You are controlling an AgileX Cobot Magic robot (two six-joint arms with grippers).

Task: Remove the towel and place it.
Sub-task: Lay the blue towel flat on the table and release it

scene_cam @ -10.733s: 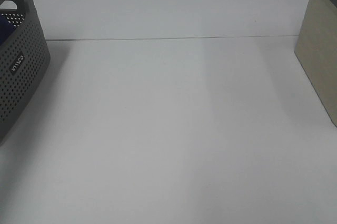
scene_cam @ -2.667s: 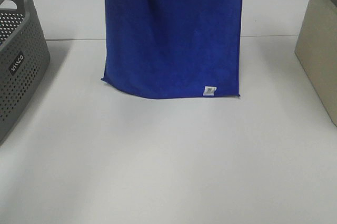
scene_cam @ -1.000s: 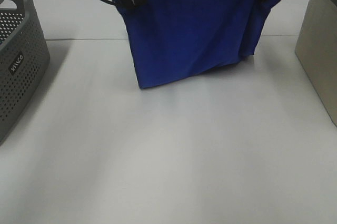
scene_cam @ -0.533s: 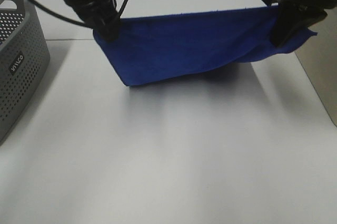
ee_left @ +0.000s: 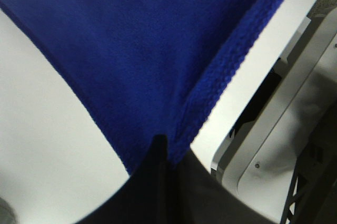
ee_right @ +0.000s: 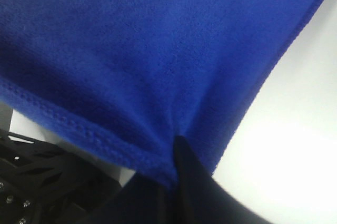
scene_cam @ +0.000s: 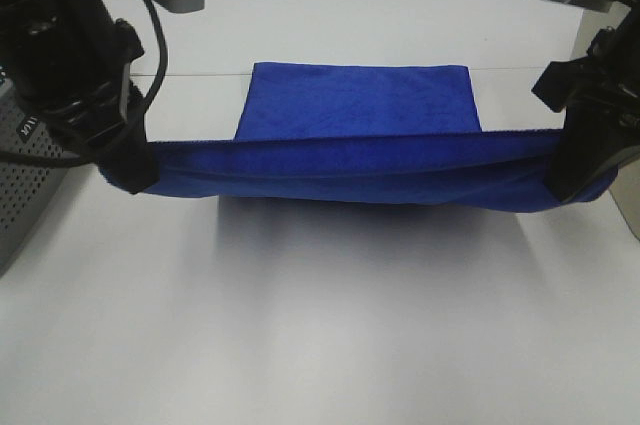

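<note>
Two corners of the towel [scene_cam: 360,110] tight inside left tool [scene_cam: 135,175] and right tool [scene_cam: 563,183].

Bench: a flat white bench [scene_cam: 320,335], with a seam across its far part, is carrying everything.
Towel: the far part of a royal-blue plush towel [scene_cam: 360,97] is lying flat on it, over the seam.
Basket: a grey perforated plastic basket [scene_cam: 18,207] is standing at its left edge.

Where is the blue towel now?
In the high view the towel spans the middle of the table, held between left gripper and right gripper, far end flat.
</note>
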